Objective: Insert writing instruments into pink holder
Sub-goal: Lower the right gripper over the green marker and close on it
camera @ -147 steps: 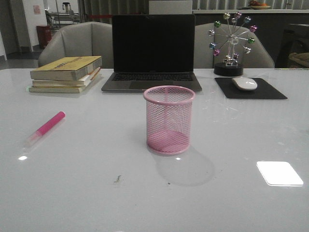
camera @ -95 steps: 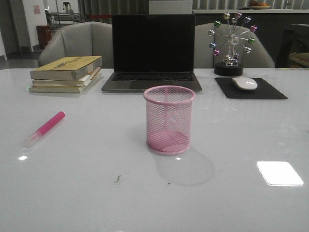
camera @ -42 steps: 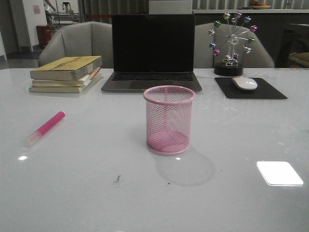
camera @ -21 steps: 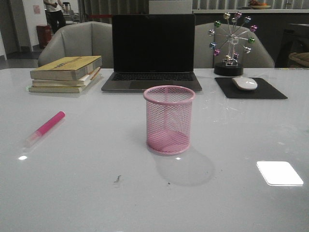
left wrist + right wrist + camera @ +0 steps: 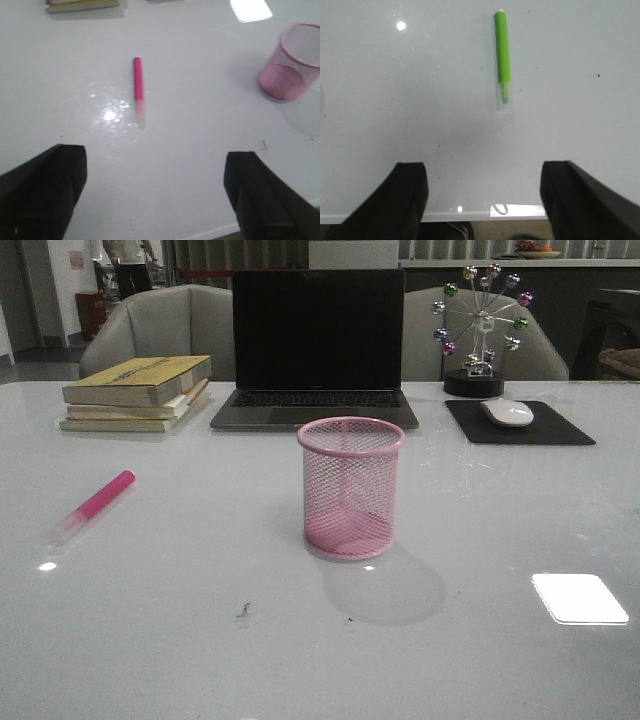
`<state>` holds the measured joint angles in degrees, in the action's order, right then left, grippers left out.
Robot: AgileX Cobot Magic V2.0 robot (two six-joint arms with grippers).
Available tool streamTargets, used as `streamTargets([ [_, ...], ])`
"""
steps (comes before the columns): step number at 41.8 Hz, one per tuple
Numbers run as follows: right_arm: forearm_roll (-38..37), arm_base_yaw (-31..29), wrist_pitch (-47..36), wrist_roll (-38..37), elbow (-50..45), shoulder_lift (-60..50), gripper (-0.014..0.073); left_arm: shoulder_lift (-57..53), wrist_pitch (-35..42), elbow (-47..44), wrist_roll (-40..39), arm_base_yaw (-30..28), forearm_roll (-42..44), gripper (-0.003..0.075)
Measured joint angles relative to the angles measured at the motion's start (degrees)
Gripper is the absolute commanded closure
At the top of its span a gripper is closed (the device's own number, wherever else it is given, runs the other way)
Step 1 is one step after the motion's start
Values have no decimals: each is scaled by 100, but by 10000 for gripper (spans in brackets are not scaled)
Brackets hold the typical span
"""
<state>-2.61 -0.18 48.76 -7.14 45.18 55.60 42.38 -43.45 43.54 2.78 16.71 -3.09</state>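
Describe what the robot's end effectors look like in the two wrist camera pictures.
Only the fingers show. The left end effector has two broad, blocky matte black fingers, and the right end effector looks the same, with plain dark fingers. No cables, markings or labels are visible, and the arms themselves are out of view.

I'm holding my left gripper (image 5: 150, 195) and right gripper (image 5: 482, 195) above the surface, jaws spread wide, gripping nothing.

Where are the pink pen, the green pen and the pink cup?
pink pen (image 5: 97, 501), front view, middle of barrel
green pen (image 5: 502, 47), right wrist view, middle of barrel
pink cup (image 5: 350, 495), front view, mesh wall
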Motion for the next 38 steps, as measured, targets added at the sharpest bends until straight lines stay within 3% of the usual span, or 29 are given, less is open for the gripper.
streamTargets([
  [15,0,-528,-414,0,597,1556,14,0,25,0,42,1745,-20,106],
  [28,10,-526,-409,0,1737,3408,15,0,25,0,42,2001,-20,106],
  [38,227,-526,-22,327,2810,4712,90,0,25,0,42,2001,-20,106],
])
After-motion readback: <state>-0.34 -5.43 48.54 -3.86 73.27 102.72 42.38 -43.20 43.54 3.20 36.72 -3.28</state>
